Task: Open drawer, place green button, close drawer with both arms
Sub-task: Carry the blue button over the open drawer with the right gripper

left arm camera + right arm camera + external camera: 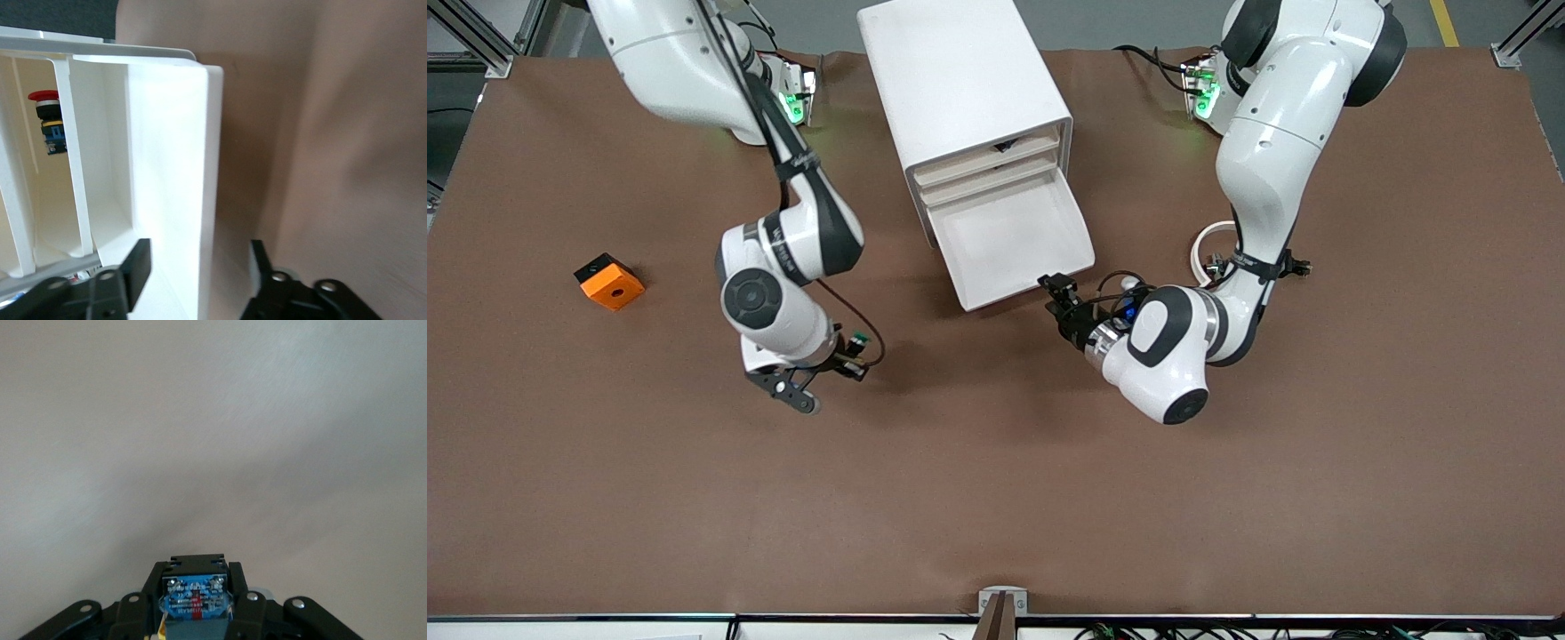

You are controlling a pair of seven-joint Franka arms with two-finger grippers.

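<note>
The left tool (1060,293) straddles the open drawer's (1014,244) front corner, fingers wide. The right tool (805,391), over the desk (996,498), clamps the button (193,600).

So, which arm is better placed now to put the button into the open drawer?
The right arm: the right gripper is shut on the button, over the table. The left gripper stands open around the front edge of the open drawer and holds nothing.
</note>
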